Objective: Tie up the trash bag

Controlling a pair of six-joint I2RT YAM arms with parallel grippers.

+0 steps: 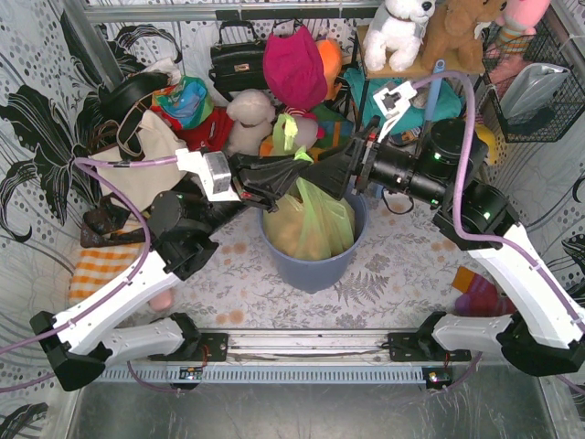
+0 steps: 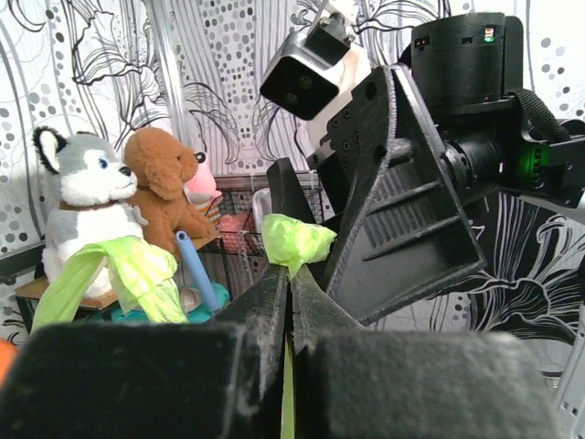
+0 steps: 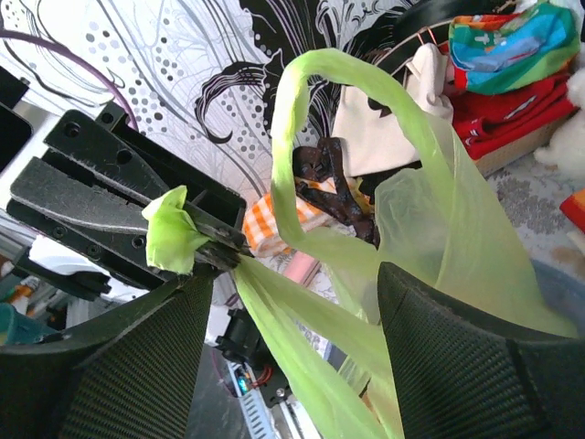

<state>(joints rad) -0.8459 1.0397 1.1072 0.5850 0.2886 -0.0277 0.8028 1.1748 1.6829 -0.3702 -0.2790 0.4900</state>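
The trash bag (image 1: 315, 219) sits inside the blue-grey bin (image 1: 311, 273) at mid-surface (image 1: 393, 274), with tan paper showing through its green film. One handle loop stands upright above the rim. A second strip is drawn up taut to the left gripper (image 2: 290, 279), whose jaws are pinched tight on it, a green tuft protruding past the tips. The right gripper (image 3: 292, 347) faces it tip to tip, jaws wide, straddling the taut strip without gripping it. Plush toys (image 1: 399, 32) and clothing are piled behind the bin.
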